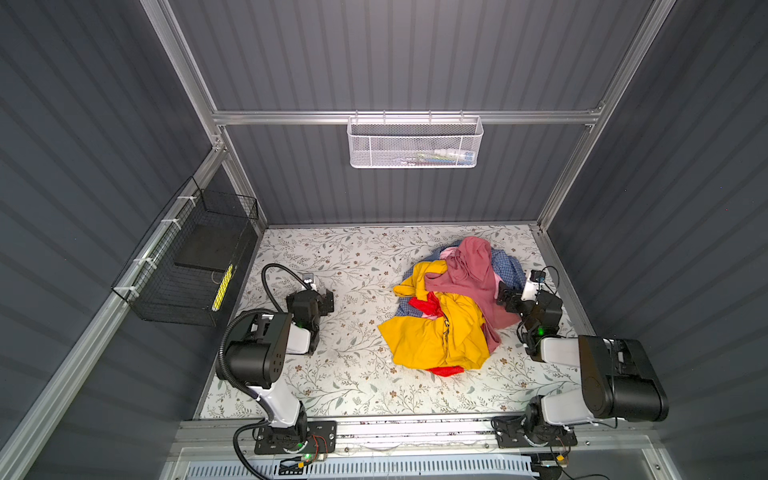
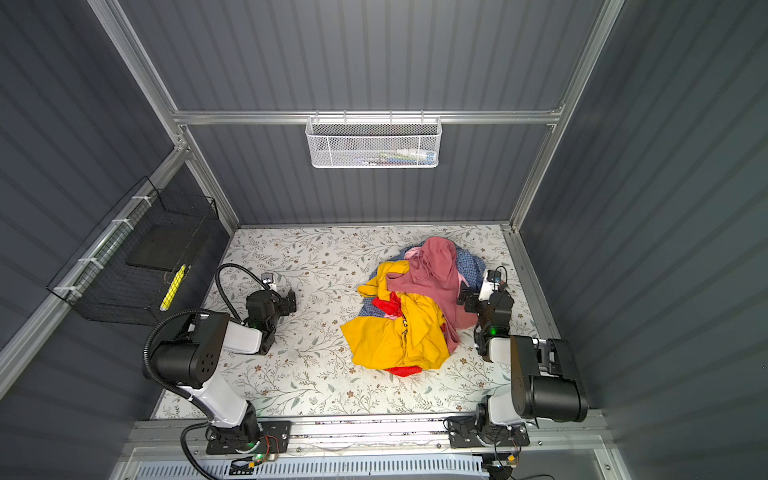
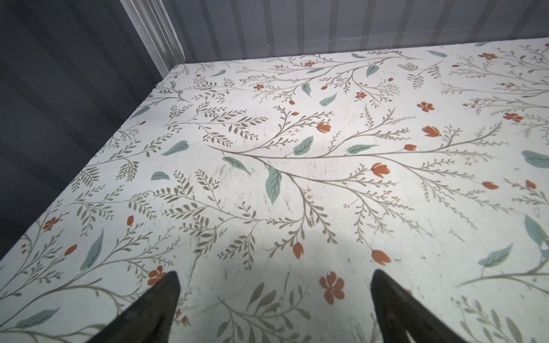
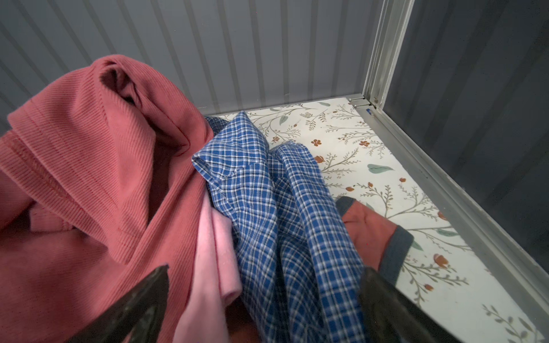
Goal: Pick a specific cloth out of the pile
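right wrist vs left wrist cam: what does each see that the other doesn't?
Right wrist only: the blue-and-white checked shirt, beside a dusty-rose ribbed garment, a light pink garment and a red piece with dark trim, ahead of the right gripper. Left wrist only: the left gripper, no clothing. Both: floral table, grey ribbed wall, jaws open and empty.

A floral-patterned table (image 1: pixel 357 374) is seen in the lower middle of both top views. At upper centre a white mesh basket (image 1: pixel 374 145) is hung on an aluminium rail (image 1: pixel 282 117) — its contents are blurred. At the left a black wire basket (image 1: pixel 166 299) is fixed, with a dark slab (image 1: pixel 208 249) and a yellow strip (image 1: pixel 222 288) held inside.
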You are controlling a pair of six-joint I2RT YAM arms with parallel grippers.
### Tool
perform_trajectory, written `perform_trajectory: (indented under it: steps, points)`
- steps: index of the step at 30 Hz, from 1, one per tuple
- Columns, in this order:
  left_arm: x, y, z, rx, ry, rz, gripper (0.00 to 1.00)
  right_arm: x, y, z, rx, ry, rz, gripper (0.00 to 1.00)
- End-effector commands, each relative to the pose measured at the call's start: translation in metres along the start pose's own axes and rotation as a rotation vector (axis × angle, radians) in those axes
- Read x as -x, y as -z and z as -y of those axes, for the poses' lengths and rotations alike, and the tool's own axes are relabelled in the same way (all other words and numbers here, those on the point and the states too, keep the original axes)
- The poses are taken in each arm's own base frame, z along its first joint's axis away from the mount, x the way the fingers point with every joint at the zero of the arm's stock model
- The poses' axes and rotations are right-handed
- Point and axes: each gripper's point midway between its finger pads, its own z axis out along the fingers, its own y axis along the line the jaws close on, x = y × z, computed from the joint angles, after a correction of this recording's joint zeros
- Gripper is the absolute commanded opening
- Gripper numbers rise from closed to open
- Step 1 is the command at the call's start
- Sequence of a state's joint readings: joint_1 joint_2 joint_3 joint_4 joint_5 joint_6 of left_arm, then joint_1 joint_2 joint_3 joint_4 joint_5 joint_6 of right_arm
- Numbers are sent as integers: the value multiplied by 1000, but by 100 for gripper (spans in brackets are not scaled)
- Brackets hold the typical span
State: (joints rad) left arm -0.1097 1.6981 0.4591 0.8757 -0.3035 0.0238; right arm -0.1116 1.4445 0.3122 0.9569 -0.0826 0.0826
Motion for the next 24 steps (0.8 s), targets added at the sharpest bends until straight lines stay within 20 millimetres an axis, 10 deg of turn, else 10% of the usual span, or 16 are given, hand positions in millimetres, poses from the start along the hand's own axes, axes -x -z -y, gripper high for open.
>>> perform_trajectory:
  steps: [1,9,24]
  points:
    - [38,4,-19,92,56,-53,100,23,8,8,-30,-43,35,99]
    - [94,37,-21,49,242,-36,100,58,26,16,-61,-150,-262,99]
    - [79,32,38,-60,251,-74,100,34,22,22,-127,-307,-552,98]
